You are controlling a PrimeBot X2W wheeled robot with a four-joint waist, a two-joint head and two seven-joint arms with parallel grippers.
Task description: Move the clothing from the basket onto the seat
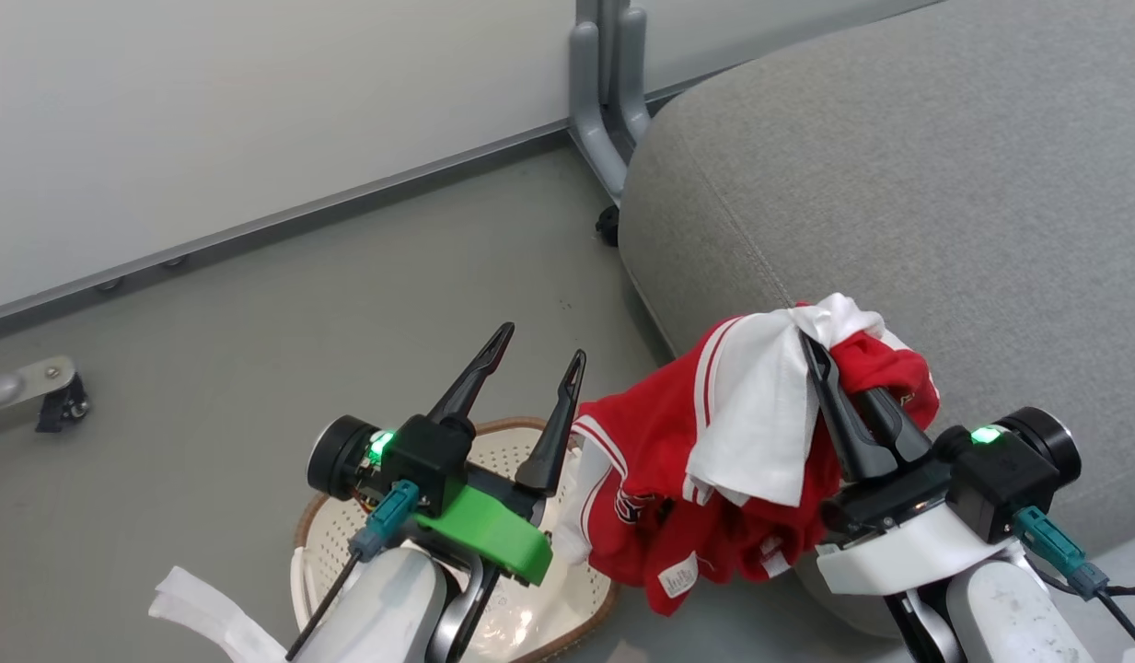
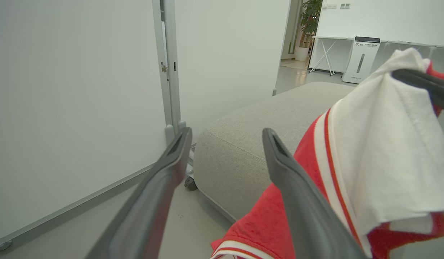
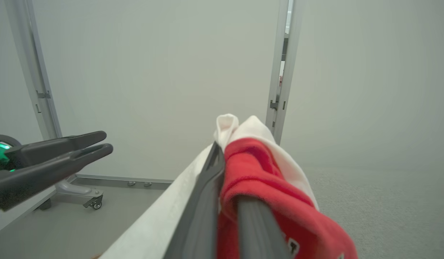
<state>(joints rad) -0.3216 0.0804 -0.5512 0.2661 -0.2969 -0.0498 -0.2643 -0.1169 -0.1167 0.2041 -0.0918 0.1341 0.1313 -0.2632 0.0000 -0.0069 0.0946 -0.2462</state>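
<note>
The clothing (image 1: 714, 451), red with white sleeves and striped trim, hangs in the air at the front edge of the grey seat (image 1: 944, 184). My right gripper (image 1: 829, 354) is shut on a bunched fold at its top, red cloth (image 3: 258, 169) draped over the fingers. The garment's lower part trails down toward the cream basket (image 1: 346, 539) on the floor. Above that basket my left gripper (image 1: 541, 354) stands open with nothing between its fingers, just left of the clothing (image 2: 373, 144). The seat (image 2: 265, 122) lies right behind it.
A white partition wall (image 1: 254, 120) on a grey wheeled foot (image 1: 608, 110) stands behind, close to the seat's left corner. Another caster foot (image 1: 42, 391) sits at far left on the grey floor. A white strip (image 1: 208, 608) lies beside the basket.
</note>
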